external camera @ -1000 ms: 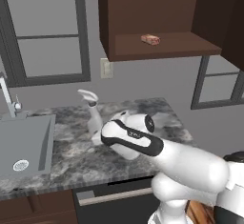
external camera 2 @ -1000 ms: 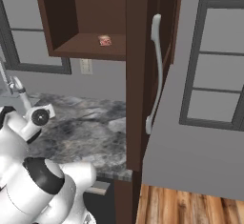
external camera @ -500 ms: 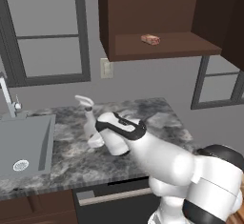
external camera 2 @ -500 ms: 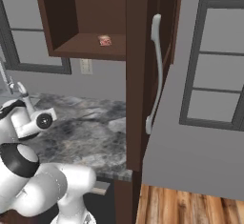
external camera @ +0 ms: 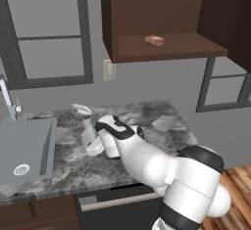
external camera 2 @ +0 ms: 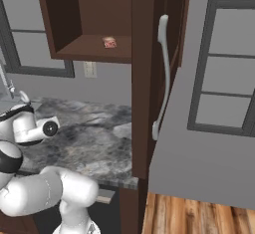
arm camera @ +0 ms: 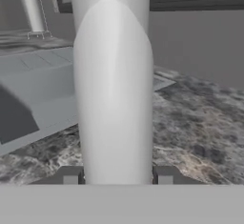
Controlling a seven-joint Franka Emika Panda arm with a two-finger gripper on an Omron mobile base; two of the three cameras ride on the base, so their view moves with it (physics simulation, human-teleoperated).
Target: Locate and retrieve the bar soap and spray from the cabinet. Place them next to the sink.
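The pale spray (external camera: 88,128) stands nearly upright just above the marble counter, a little right of the sink (external camera: 29,148), its trigger head on top. My gripper (external camera: 98,143) is shut on its lower body. In the hand view the spray (arm camera: 114,85) rises between my fingertips (arm camera: 70,175), with the sink (arm camera: 33,89) behind to the left. I cannot tell whether its base touches the counter. The bar soap (external camera: 155,40) lies on the shelf of the open cabinet (external camera: 127,23), also visible as the bar soap (external camera 2: 109,42) in the cabinet (external camera 2: 84,49).
The cabinet's open door (external camera 2: 149,78) with its long pale handle (external camera 2: 162,73) juts out over the counter's right end. A wall outlet (external camera: 109,69) sits below the cabinet. The faucet (external camera: 7,97) stands at the sink's back edge. Bare marble counter (external camera: 157,126) stretches right of my arm.
My arm has swung left and down toward the sink with the spray in the gripper. The bar soap has stayed on the shelf.
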